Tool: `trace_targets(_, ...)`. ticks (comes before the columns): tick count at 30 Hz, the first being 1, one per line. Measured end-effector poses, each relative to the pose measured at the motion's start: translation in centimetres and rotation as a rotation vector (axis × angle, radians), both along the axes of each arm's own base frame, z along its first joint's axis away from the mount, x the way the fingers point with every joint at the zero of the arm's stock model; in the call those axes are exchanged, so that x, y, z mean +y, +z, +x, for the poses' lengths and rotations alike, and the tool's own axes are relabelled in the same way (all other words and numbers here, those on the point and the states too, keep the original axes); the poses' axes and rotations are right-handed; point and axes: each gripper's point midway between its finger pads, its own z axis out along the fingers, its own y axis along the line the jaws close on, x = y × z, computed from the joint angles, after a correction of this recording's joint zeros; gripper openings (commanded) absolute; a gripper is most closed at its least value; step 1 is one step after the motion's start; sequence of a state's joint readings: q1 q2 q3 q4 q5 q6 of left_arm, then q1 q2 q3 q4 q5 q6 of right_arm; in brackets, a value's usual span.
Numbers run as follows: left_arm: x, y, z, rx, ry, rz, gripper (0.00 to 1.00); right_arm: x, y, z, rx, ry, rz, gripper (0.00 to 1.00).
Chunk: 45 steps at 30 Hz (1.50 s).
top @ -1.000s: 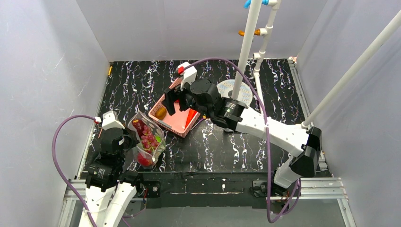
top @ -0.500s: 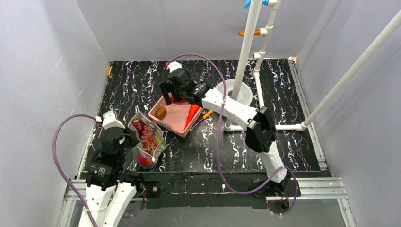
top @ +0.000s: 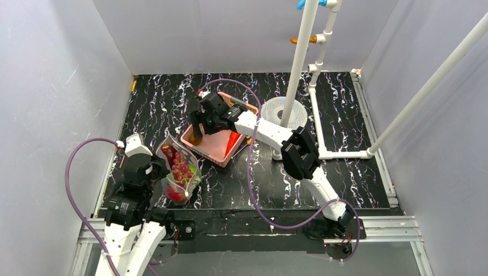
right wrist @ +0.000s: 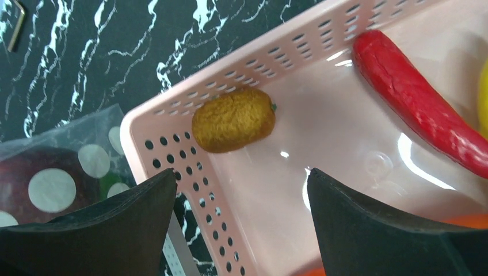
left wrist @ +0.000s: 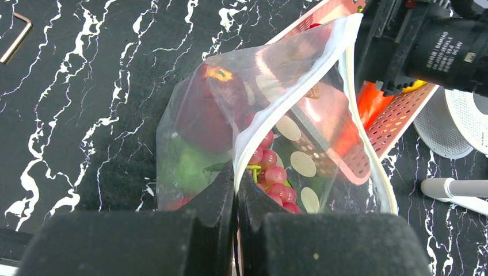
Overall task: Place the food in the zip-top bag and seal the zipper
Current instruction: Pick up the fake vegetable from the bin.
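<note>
The dotted clear zip-top bag (top: 179,170) stands open left of the pink basket (top: 214,150). It holds the red apple (left wrist: 207,109), pinkish-red grapes (left wrist: 277,174) and green leafy piece (left wrist: 184,167). My left gripper (left wrist: 236,179) is shut on the bag's mouth edge by the zipper (left wrist: 288,86); it also shows in the top view (top: 154,170). My right gripper (right wrist: 241,172) is open and empty above the basket's left corner (top: 197,127). The brown-orange fruit (right wrist: 233,119) lies just beyond its fingertips. The red chili (right wrist: 423,123), a yellow piece (right wrist: 484,98) and the carrot (top: 233,140) also lie in the basket.
A white perforated disc (top: 292,110) and an upright white pipe frame (top: 300,57) stand right of the basket. A bent metal key (left wrist: 16,37) lies on the black marbled table at the far left. Grey walls enclose three sides.
My right arm has swung left and down, carrying its open gripper from the basket's middle to its left corner over the brown-orange fruit. The left gripper and bag have not moved.
</note>
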<state>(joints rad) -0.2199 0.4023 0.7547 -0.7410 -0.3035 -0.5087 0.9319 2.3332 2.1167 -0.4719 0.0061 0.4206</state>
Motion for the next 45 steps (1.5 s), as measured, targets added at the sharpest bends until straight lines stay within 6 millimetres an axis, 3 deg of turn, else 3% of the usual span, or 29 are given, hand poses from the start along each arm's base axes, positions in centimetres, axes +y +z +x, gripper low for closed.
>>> trace_targets(4,0.0,0.0,0.0,0.000,0.000,0.000,0.00,1.2,-0.8,0.9,0.033,-0.011,0.051,0.85)
trace_targets(8,0.0,0.0,0.0,0.000,0.000,0.000,0.00,2.3,-2.0,1.6,0.077,-0.018,0.097,0.73)
trace_targets(14,0.0,0.0,0.0,0.000,0.000,0.000,0.00,3.1,-4.3,1.6,0.168,-0.026,0.140,0.65)
trace_targets(24,0.0,0.0,0.0,0.000,0.000,0.000,0.00,3.5,-4.1,1.6,0.240,-0.035,0.202,0.28)
trace_targets(32,0.0,0.0,0.0,0.000,0.000,0.000,0.00,2.3,-3.7,2.6,0.251,-0.051,0.203,0.14)
trace_targets(37,0.0,0.0,0.0,0.001,0.000,0.000,0.00,1.0,-1.6,2.6,0.211,-0.047,0.184,0.09)
trace_targets(45,0.0,0.0,0.0,0.003,0.000,0.000,0.00,-2.5,5.0,1.2,0.078,-0.032,0.183,0.01)
